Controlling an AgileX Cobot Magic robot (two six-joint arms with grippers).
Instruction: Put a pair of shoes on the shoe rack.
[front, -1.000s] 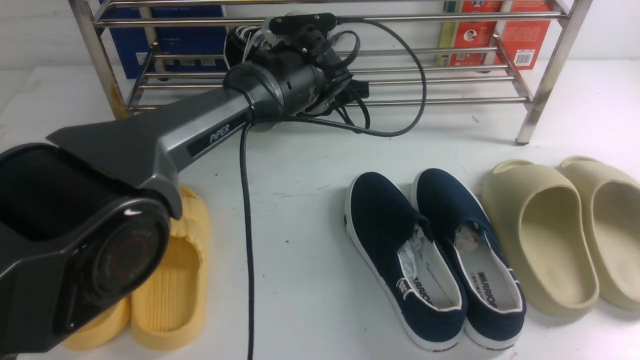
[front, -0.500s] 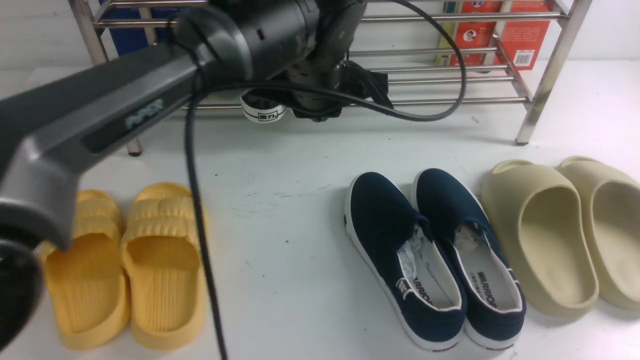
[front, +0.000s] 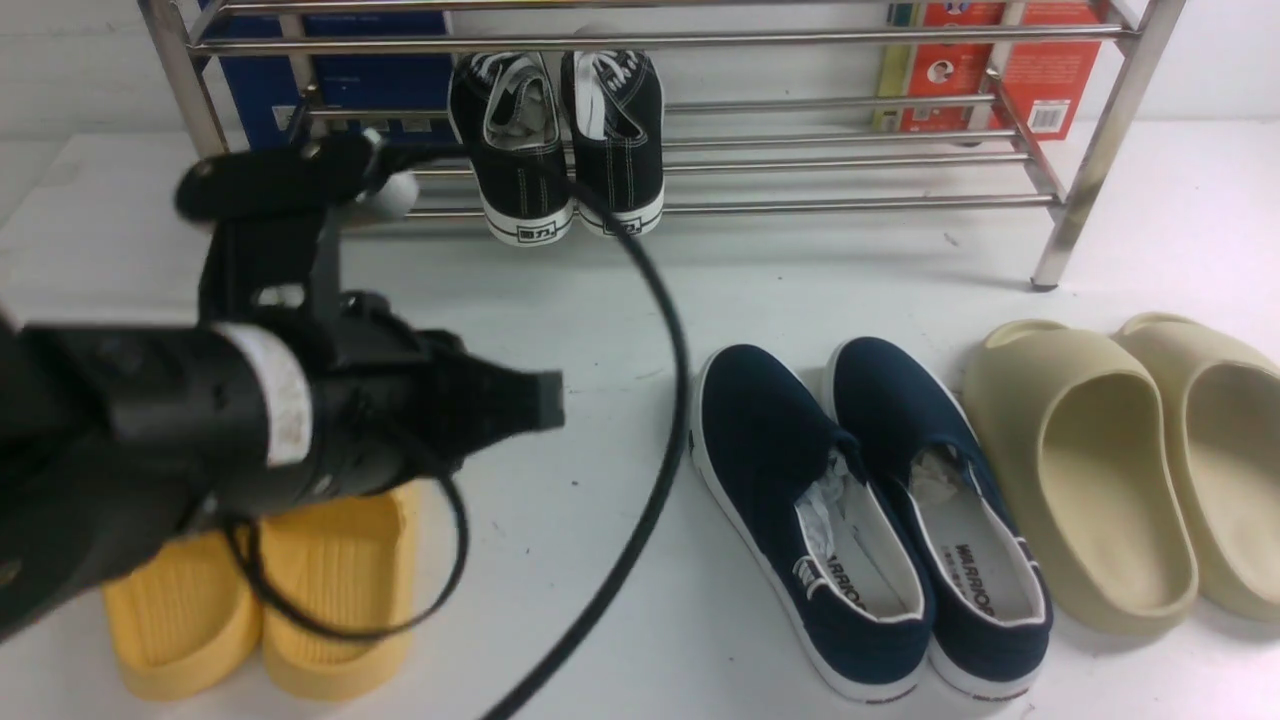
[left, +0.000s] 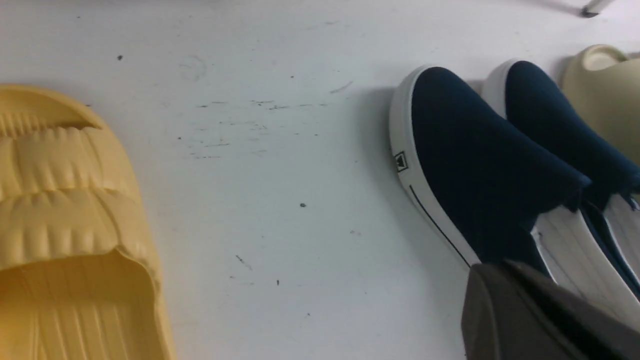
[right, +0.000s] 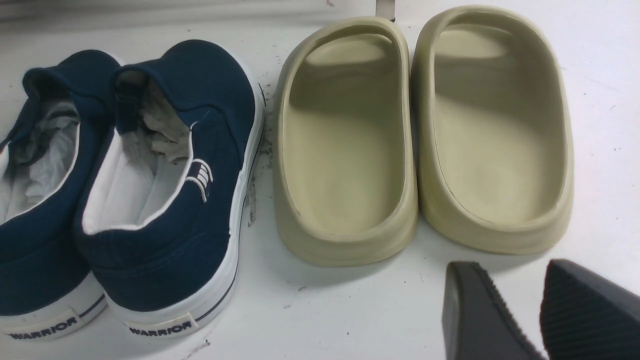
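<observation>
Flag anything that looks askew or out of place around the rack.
The sneakers sit side by side on the rack, but their heels stick out past its front rail. The left arm's cable loops in front of them. The other pairs stand in tidy pairs on the table.

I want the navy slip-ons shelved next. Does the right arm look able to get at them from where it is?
Probably yes. The right tool hangs part open just in front of the beige slides, with the navy slip-ons right beside those on the table; nothing lies over their open heels.
</observation>
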